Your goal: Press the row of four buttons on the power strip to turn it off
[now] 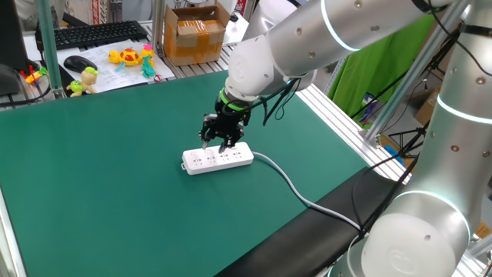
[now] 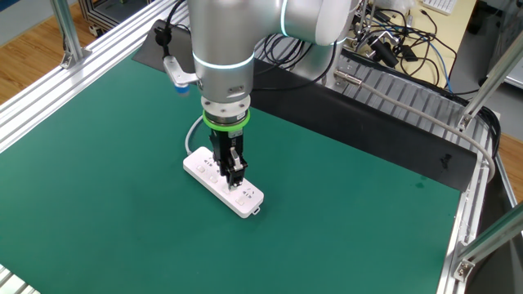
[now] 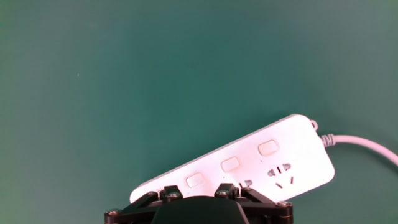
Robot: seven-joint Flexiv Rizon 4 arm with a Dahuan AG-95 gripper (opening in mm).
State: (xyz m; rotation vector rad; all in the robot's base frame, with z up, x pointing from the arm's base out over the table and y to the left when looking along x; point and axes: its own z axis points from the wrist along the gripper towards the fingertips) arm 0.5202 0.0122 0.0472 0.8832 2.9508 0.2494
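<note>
One fixed view: my pincer (image 1: 222,142) points straight down over the power strip (image 1: 217,158), which lies flat near the middle of the green counter (image 1: 100,177), its grey cable (image 1: 288,181) trailing right.

Other fixed view: my pincer (image 2: 233,175) is drawn narrow, tips at the strip's (image 2: 222,181) top.

Hand view: three buttons of the row of four buttons (image 3: 231,164) show; the fourth is hidden.

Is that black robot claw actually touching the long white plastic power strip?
Cannot tell: in both fixed views the gripper overlaps the power strip, neither contact nor gap visible.
</note>
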